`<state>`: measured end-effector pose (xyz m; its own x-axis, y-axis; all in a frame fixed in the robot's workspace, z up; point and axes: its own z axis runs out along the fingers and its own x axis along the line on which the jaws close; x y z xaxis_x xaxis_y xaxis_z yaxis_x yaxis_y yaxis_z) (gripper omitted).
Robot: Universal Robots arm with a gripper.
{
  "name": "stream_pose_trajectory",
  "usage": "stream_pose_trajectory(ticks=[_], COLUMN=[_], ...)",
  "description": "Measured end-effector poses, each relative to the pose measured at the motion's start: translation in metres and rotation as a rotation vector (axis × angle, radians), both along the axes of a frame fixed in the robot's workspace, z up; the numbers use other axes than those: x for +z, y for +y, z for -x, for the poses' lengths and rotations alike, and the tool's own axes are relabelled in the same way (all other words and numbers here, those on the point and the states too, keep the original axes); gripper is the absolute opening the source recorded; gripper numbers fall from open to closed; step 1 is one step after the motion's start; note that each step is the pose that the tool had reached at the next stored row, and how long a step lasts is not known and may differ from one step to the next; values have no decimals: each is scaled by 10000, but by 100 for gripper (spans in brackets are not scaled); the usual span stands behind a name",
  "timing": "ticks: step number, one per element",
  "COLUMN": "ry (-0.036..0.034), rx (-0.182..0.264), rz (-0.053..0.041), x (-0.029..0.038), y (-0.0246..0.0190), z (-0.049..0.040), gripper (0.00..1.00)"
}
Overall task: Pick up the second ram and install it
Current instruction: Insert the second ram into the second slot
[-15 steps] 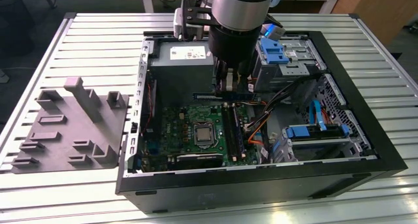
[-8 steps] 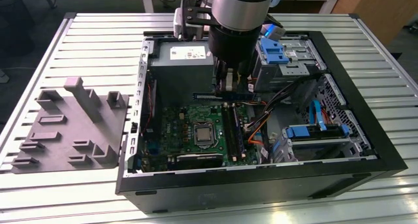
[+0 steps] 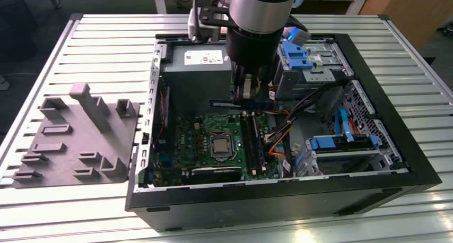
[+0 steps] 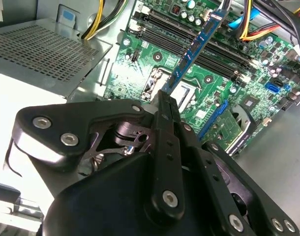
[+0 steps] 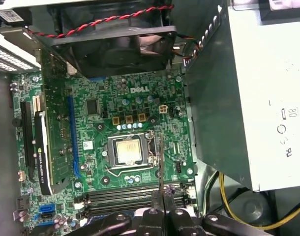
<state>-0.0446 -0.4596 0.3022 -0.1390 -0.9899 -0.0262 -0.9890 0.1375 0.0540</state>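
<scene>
Your gripper [image 3: 247,94] is inside the open case [image 3: 283,200]. Its jaws are pinching the ram [image 3: 223,102] by 1 long edge. In the second wrist view the ram [image 4: 194,46] sticks out from between the pressed fingers [image 4: 162,128] like a thin blue ruler.

The ram hangs in the air over the board [image 3: 198,142], close to the gray power box [image 3: 194,81]. It is not in a slot yet. In the first wrist view you see the ram [image 5: 161,157] edge-on, just beside the chip [image 5: 128,151]. The long black slots [image 5: 120,195] are near the gripper [image 5: 162,201].

I think the ram is very light and stiff, but thin and easy to hurt. It will not bend much, so it could crack if it goes in crooked. Its flat sides look smooth and may slip, so a firm pinch in the middle of the top edge looks best. Keep off the bottom edge, because that part has to go into a slot.
</scene>
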Motion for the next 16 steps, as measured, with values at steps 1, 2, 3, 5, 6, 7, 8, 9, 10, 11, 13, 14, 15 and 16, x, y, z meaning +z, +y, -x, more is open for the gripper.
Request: stream_pose_trajectory(ticks=[1, 2, 3, 5, 6, 7, 8, 9, 10, 11, 13, 14, 15, 16], ry=[0, 0, 0, -1, -1, 0, 0, 0, 0, 0, 0, 0, 0, 0], rx=[-59, -116, -173, -284, -341, -403, -458, -511, -563, -613, -694, -730, -764, -796], rz=[0, 0, 0, 0, 0, 0, 0, 0, 0, 0, 0, 0, 0, 0], x=[0, 0, 0, 0, 0, 0, 0, 0, 0, 0, 0, 0, 0, 0], y=[0, 0, 0, 0, 0, 0, 0, 0, 0, 0, 0, 0, 0, 0], z=[0, 0, 0, 0, 0, 0, 0, 0, 0, 0, 0, 0, 0, 0], gripper=[12, 12, 12, 12, 12, 12, 12, 12, 12, 12, 12, 12, 12, 12])
